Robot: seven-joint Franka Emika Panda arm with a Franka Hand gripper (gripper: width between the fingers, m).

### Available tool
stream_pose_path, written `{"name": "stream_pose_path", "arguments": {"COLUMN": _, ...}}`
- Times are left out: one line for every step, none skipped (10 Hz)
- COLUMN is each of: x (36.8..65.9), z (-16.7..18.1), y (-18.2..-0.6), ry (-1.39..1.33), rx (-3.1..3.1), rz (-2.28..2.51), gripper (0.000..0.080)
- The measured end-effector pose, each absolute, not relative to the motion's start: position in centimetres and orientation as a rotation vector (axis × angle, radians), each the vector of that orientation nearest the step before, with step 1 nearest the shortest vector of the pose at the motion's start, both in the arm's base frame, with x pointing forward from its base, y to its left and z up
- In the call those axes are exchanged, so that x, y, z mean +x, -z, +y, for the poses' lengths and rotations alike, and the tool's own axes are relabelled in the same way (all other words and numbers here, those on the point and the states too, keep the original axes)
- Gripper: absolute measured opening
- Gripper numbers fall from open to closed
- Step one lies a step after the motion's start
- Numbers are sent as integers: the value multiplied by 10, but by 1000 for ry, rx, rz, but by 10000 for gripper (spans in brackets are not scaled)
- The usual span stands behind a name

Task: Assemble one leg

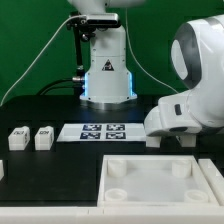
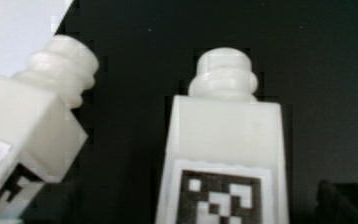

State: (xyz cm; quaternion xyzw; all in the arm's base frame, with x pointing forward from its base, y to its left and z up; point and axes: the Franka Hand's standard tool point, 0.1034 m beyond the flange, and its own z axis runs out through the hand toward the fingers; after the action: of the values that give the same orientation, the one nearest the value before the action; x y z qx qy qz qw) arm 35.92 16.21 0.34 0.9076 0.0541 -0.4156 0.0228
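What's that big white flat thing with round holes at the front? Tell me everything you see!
The white tabletop looks like smooth plastic. It lies flat on the black table, at the front of the exterior view. It has a raised rim and round sockets near its corners; four show, all empty. Only the table seems to touch it.

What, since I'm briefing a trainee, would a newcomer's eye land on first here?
The robot's bulky white arm fills the exterior view's right, with a white tabletop panel in the foreground. In the wrist view, one knob-ended white leg lies close beside a second leg on the black table.
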Motion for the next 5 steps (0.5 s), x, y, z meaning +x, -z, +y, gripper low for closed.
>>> {"name": "stream_pose_path", "arguments": {"x": 360, "z": 162, "y": -3, "ry": 1286, "rx": 2812, "rz": 168, "gripper": 649}}
{"name": "stream_pose_path", "arguments": {"x": 360, "z": 162, "y": -3, "ry": 1286, "rx": 2812, "rz": 168, "gripper": 557}}
{"name": "stream_pose_path", "arguments": {"x": 360, "z": 162, "y": -3, "ry": 1286, "rx": 2813, "rz": 167, "gripper": 557}}
{"name": "stream_pose_path", "arguments": {"x": 361, "z": 162, "y": -4, "ry": 1286, "rx": 2813, "rz": 166, "gripper": 371}}
{"name": "stream_pose_path", "arguments": {"x": 363, "z": 162, "y": -5, "ry": 1284, "rx": 2815, "rz": 166, "gripper": 289}}
